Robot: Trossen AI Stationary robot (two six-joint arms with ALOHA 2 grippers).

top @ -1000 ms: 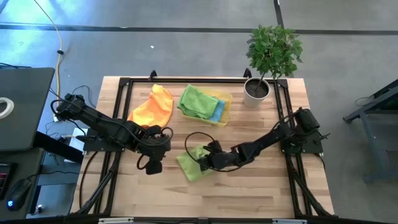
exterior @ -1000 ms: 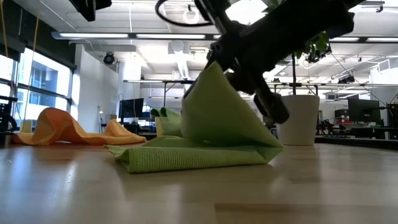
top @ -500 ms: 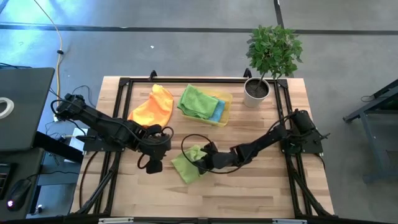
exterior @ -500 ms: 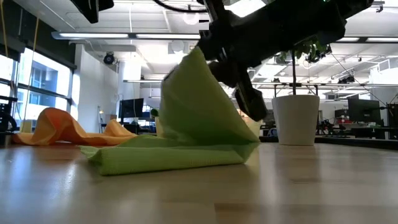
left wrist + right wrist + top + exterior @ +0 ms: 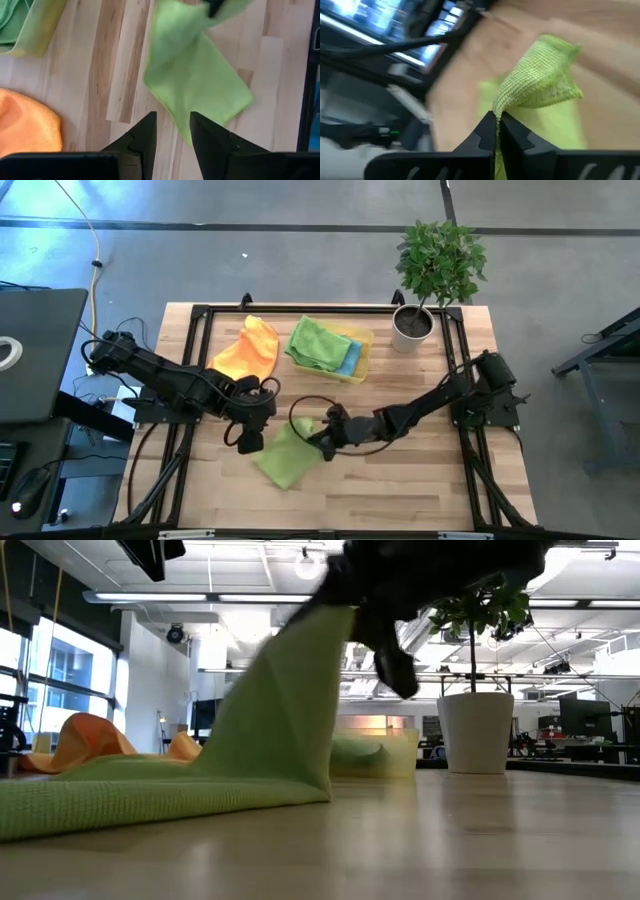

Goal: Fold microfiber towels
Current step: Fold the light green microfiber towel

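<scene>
A light green microfiber towel (image 5: 283, 458) lies partly spread on the wooden table, near the middle. One part of it is raised to my right gripper (image 5: 322, 442), which is shut on it; in the low view the towel (image 5: 220, 770) slopes up from the table. My left gripper (image 5: 250, 442) hovers just left of the towel, fingers open (image 5: 172, 135) with nothing between them. An orange towel (image 5: 245, 350) lies crumpled at the far left. Another green towel (image 5: 316, 342) and a teal blue one (image 5: 350, 360) rest in the yellow tray (image 5: 364, 340). My right gripper pinches a bunched edge of the light green towel (image 5: 512, 102) between its two shut fingers. It comes from the table's right, slanting a little downward. The held part is lifted clear, and the cloth slopes down from it to the lower part (image 5: 120, 795), which lies flat on the table.
A potted plant in a white pot (image 5: 412, 325) stands at the far right corner. A black frame (image 5: 300, 310) runs around the table top. Bare wood (image 5: 400, 480) lies at the near side, right of the towel.
My right gripper has risen a little, gone toward the table's left and rolled, keeping its hold. The light green towel, then folded over in a small heap, has opened out: its lower part now spreads toward the table's near left side.
</scene>
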